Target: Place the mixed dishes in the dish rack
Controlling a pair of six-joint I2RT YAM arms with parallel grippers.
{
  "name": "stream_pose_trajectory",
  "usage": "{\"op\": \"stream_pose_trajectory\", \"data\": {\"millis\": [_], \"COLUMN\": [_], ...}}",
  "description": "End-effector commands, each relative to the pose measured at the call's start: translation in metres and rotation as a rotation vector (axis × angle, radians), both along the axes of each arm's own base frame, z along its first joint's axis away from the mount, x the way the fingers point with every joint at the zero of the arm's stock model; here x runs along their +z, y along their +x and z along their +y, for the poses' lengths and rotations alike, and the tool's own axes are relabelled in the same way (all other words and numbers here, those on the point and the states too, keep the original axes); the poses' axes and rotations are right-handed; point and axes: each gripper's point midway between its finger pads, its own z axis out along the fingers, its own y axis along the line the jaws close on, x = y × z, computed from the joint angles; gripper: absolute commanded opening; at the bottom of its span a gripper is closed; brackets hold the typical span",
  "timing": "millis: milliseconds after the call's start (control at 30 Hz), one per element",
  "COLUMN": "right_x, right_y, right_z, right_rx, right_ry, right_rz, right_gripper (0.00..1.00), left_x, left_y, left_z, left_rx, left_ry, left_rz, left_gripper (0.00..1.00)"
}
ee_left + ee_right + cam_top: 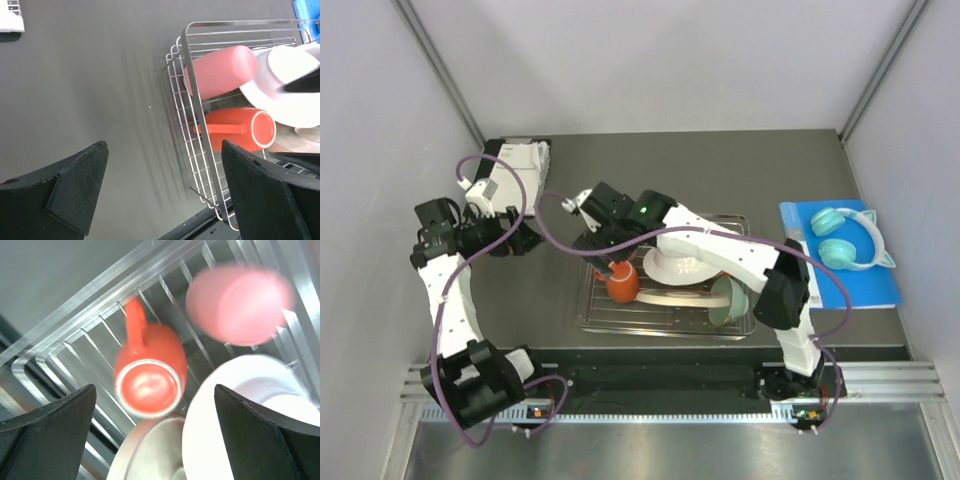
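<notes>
The silver wire dish rack (590, 318) stands mid-table. In it lie the orange mug (622, 283), a white bowl (678, 264), a beige plate (665, 297) and a mint-green bowl (730, 302). My right gripper (600, 250) is open and empty just above the rack's left part. Its view shows the mug (150, 370), the blurred pink cup (237, 305), the white bowl (240, 410) and the beige plate (150, 452) below its gripper (155, 435). My left gripper (518, 240) is open and empty over bare table left of the rack. Its view shows the gripper (165, 195), the rack rim (186, 55), the pink cup (220, 70) and the mug (237, 129).
Turquoise headphones (850, 240) lie on a blue-and-white booklet (865, 285) at the right. A white boxy object (515, 170) sits at the far left, and its corner shows in the left wrist view (10, 20). Grey walls close in the table.
</notes>
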Motion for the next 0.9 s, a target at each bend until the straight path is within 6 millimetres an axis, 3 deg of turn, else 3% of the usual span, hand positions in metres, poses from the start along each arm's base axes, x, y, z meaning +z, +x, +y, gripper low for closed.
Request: {"op": "stream_pose_trajectory", "data": {"millis": [0,100,267,400,500,667,867], "right_x": [0.121,0.164,0.189,0.173,0.157,0.149,0.159], "right_y": [0.005,0.010,0.004,-0.013,-0.021,-0.026,-0.027], "right_z": [-0.006,-0.026,-0.077,-0.123,-0.142,-0.162,-0.180], "right_rx": [-0.021,-0.115,-0.267,-0.337,-0.389,-0.450,-0.490], "right_ry": [0.239,0.325,0.422,0.486,0.497,0.508,0.535], "right_rz": [-0.131,-0.211,-0.300,-0.305,-0.294,-0.301,-0.336], "right_gripper": [0.99,1.00,1.00,1.00,1.00,0.99,1.00], "left_x": [0.009,0.007,0.006,0.007,0.006,0.009,0.011], "left_y": [0.012,0.013,0.010,0.006,0.002,0.000,-0.001], "left_z": [0.010,0.013,0.011,0.007,0.004,0.002,0.001], "left_rx": [0.030,0.056,0.043,0.052,0.060,0.071,0.078], "left_ry": [0.031,0.017,0.019,0.051,0.083,0.097,0.114], "left_rz": [-0.031,0.012,0.046,0.027,0.015,0.000,-0.020], "left_gripper": [0.99,0.99,0.99,0.99,0.99,0.99,0.99]}}
